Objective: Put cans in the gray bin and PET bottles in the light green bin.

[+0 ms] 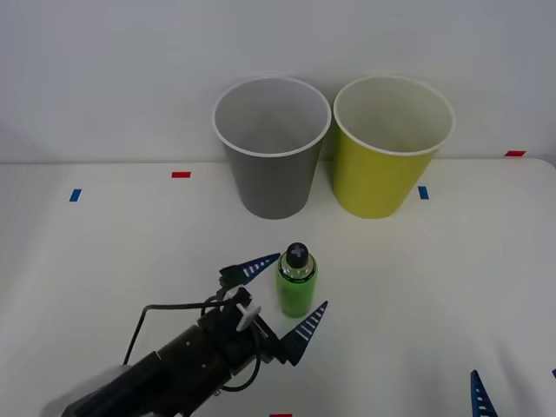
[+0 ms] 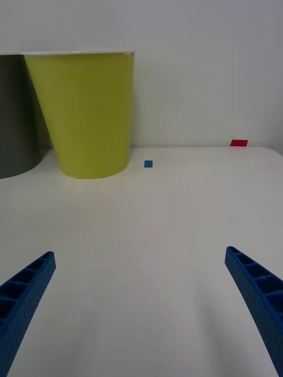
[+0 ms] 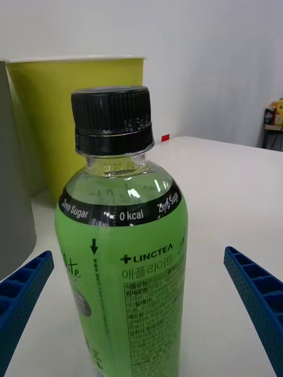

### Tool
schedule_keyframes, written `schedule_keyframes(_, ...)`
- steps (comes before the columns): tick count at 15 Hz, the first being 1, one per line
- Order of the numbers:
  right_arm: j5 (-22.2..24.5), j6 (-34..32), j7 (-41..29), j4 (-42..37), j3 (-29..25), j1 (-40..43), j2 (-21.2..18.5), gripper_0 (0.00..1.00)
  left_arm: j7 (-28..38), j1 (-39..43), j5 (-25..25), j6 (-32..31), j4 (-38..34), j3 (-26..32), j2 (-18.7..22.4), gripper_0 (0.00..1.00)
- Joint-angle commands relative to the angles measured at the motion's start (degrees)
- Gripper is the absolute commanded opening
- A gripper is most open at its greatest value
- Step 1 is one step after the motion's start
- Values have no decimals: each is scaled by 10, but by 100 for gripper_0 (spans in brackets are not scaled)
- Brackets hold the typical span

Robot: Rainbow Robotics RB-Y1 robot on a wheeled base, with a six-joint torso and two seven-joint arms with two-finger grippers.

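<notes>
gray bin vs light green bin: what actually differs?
Colour: the gray bin is gray outside, the light green bin yellow-green. Place: the gray bin stands to the robot's left of the light green bin and nearer the PET bottle, which sits between the open left gripper's fingers. Shared: round tapered shape, white rim, similar size, upright.

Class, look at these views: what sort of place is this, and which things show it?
Probably a robot test bench for waste sorting: a white table with tape markers, a gray bin, a light green bin.

White table [image 1: 104,261] with red and blue tape marks [image 1: 181,175], plain pale wall [image 1: 104,69] behind
</notes>
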Motion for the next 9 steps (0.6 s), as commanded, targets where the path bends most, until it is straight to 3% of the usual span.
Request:
schedule_keyframes(1, 0, 0, 0, 0, 0, 0, 0, 100, 0, -22, 5, 5, 19, 0, -15, 100)
schedule_keyframes(9, 0, 0, 0, 0, 0, 0, 0, 100, 0, -45, 17, 5, 35, 2, -31, 100)
